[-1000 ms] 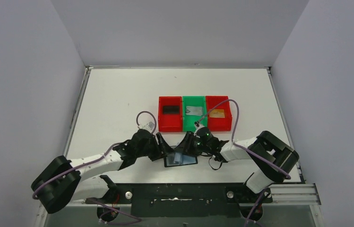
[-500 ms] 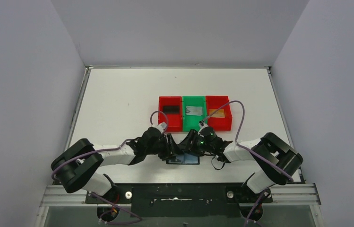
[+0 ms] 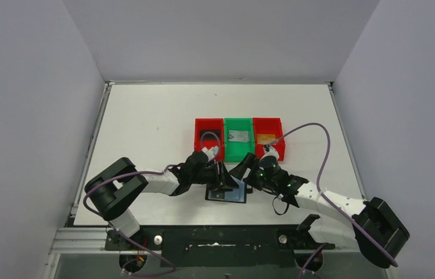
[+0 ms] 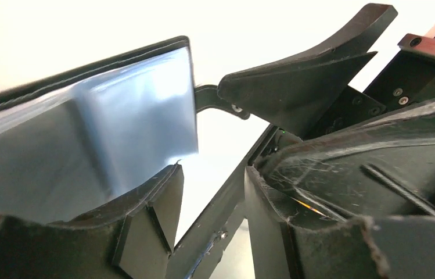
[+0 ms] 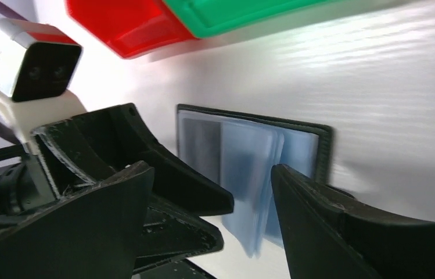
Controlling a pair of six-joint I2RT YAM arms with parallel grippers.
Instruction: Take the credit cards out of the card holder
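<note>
The black card holder [image 3: 226,194] lies open on the table near the front edge, its grey-blue plastic sleeves [image 5: 250,157] fanned upward. My left gripper [image 3: 220,178] is part open, its fingertips above the holder's right half. The shiny inner face [image 4: 87,133] fills the left wrist view above one left finger [image 4: 145,215]. My right gripper [image 5: 212,171] is open, straddling the sleeves and the left fingers, with its right finger [image 5: 331,232] beside the sleeves. I cannot make out any credit cards in the sleeves.
Three bins stand in a row just behind the grippers: a red one [image 3: 198,142], a green one [image 3: 237,149] with a grey card [image 3: 238,135], and a red one [image 3: 281,142] with an orange card [image 3: 266,139]. The table's front rail [image 3: 220,238] is close.
The right gripper's jaws have opened much wider around the sleeves. Both arms have shifted right, and the left gripper has moved in over the holder, which now lies flatter.
</note>
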